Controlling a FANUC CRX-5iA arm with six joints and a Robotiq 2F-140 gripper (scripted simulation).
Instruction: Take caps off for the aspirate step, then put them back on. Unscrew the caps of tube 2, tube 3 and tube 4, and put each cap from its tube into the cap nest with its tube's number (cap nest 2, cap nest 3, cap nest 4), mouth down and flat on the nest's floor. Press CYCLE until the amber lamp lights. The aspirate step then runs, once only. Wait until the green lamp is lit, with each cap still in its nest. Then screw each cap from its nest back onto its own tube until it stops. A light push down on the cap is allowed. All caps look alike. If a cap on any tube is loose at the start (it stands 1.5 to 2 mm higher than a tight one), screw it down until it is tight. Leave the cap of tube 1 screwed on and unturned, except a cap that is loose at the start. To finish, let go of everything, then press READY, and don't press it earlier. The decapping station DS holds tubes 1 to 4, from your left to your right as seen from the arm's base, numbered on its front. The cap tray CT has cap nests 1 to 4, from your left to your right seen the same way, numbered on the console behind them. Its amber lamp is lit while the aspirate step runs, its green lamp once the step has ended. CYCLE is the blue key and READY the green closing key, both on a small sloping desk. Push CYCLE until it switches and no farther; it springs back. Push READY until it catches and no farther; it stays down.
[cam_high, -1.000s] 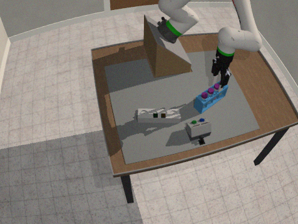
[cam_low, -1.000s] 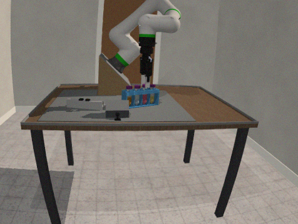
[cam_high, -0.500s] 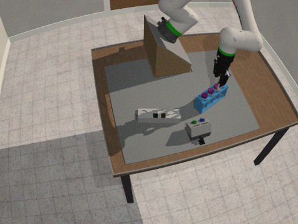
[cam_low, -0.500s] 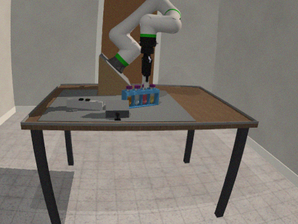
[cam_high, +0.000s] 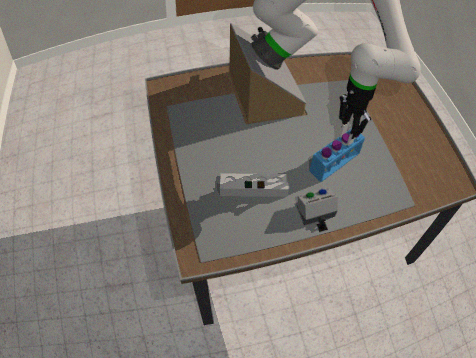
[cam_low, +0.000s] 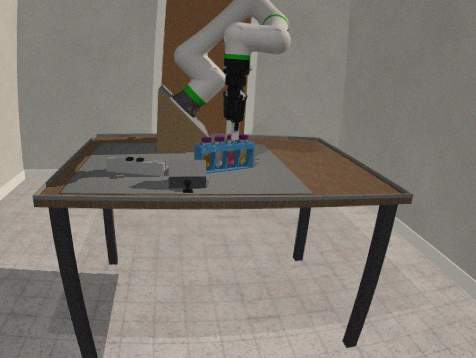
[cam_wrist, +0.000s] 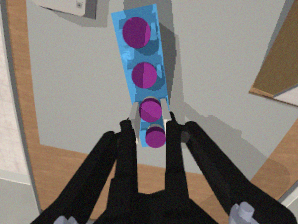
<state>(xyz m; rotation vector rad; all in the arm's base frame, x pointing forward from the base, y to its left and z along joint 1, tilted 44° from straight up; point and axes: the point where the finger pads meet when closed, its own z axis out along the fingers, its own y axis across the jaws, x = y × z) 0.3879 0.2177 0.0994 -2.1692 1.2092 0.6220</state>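
The blue decapping station (cam_high: 336, 157) stands on the grey mat and holds four tubes with purple caps (cam_wrist: 137, 31). My gripper (cam_high: 356, 131) points straight down over the rack's right end, as the top view shows it. In the wrist view its black fingers are shut on a purple cap (cam_wrist: 156, 136) that still sits on its tube second from the near end of the row. I cannot read which tube number this is. The white cap tray (cam_high: 253, 184) lies to the left, and its nests look empty. The key desk (cam_high: 317, 205) carries the green key (cam_high: 310, 195) and the blue key (cam_high: 323, 191).
A brown wedge pedestal (cam_high: 262, 82) carries the arm's base at the back of the table. The table has a raised rim. In the exterior view, the rack (cam_low: 225, 156) stands right of the tray (cam_low: 136, 166) and the desk (cam_low: 187, 182).
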